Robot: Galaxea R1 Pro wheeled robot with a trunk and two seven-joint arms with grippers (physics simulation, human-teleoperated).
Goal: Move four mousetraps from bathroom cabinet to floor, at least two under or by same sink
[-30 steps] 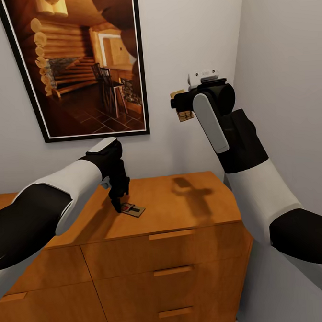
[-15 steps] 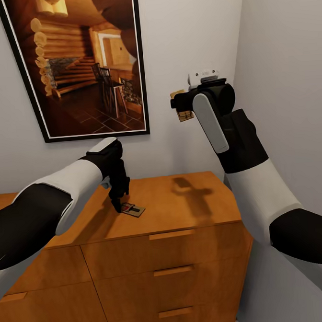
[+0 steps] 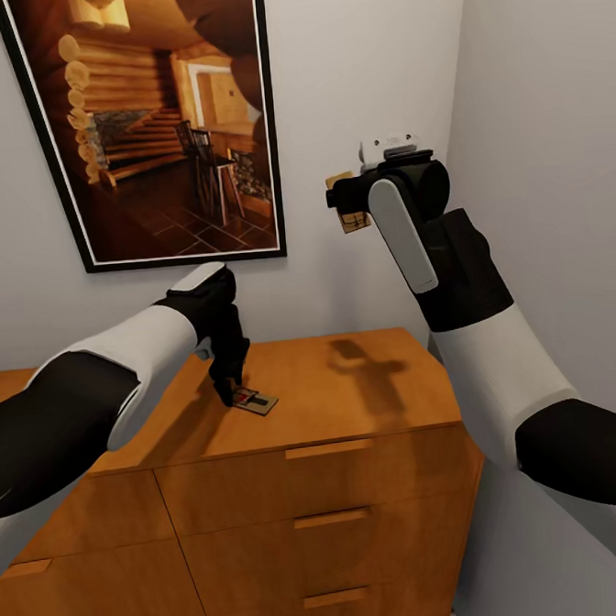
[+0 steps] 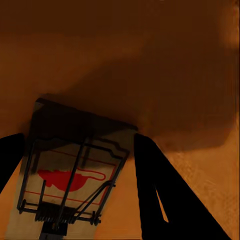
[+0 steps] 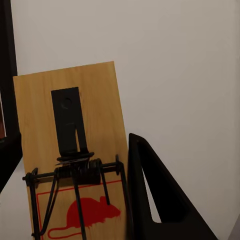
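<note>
At lower left of the head view, the robot's black left hand (image 3: 231,387) points straight down at a small flat tan wooden mousetrap with dark wire parts (image 3: 256,403) lying on the top of the long orange-brown wooden cabinet with slim bar handles (image 3: 356,470). In the left wrist view its two dark fingers (image 4: 155,200) stand apart on either side of that mousetrap (image 4: 70,175), spread around the board and seemingly clamped on it. Above, at upper left, a dark-framed picture of a log-cabin interior (image 3: 148,117) hangs on the pale wall. Right of centre, the black right hand (image 3: 345,201) is raised high and closed on a second tan wooden mousetrap (image 3: 347,215); the right wrist view shows that board (image 5: 70,150), printed with a red mouse, held upright against the wall with one finger (image 5: 155,200) at its edge. The boards look light, thin and stiff, with a smooth face that could slip in a loose pinch. The safest hold is probably across the long bare edges, clear of the spring and wire bar.
</note>
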